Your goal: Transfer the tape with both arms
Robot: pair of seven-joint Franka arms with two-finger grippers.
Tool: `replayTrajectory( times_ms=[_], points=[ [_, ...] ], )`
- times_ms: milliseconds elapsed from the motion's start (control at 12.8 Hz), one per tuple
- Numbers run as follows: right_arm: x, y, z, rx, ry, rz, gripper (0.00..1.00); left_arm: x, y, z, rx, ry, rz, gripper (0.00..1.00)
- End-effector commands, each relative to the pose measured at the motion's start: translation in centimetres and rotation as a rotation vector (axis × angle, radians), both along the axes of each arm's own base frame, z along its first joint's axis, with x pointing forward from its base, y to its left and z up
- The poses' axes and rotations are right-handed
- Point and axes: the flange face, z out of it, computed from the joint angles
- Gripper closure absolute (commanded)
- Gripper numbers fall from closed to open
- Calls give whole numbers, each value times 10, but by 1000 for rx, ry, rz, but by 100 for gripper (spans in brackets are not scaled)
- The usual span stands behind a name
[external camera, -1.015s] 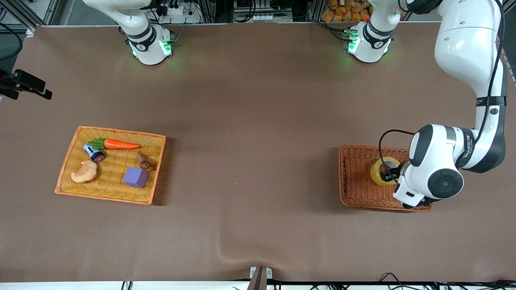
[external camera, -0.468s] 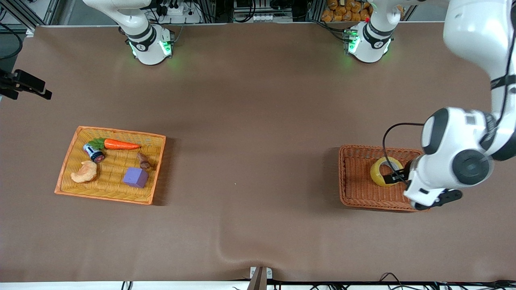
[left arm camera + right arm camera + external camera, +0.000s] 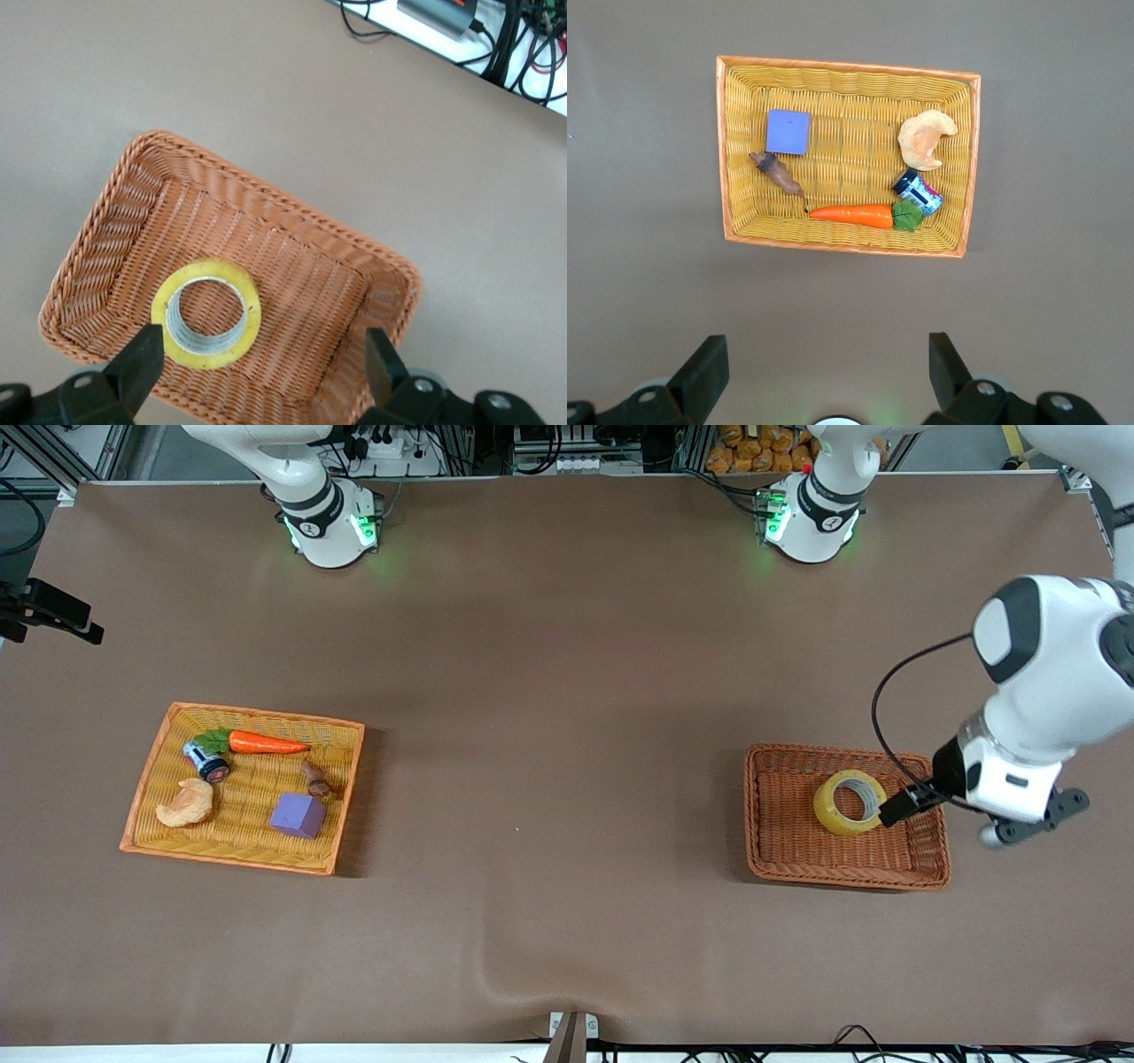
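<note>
Glossy tape (image 3: pixel 849 802), rough wicker basket (image 3: pixel 788 850)

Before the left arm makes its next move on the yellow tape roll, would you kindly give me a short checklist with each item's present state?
1. Translucent yellow tape roll lies flat in the brown wicker basket, hollow core up: ok.
2. Left gripper open: ok.
3. Left gripper holding the tape: not ok; nothing sits between its fingers.
4. Left gripper centred over the tape: not ok; in the front view its fingertips sit beside the roll.
5. Right gripper open and waiting above the orange tray: ok.
6. Free room in that tray among the toys: ok.
</note>
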Motion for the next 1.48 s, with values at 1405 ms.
replayTrajectory(
  times_ms=[1405],
  points=[
    [7,-3,4,-24,-1,14,0,-76,-1,183,99,231,-703,0]
  ],
)
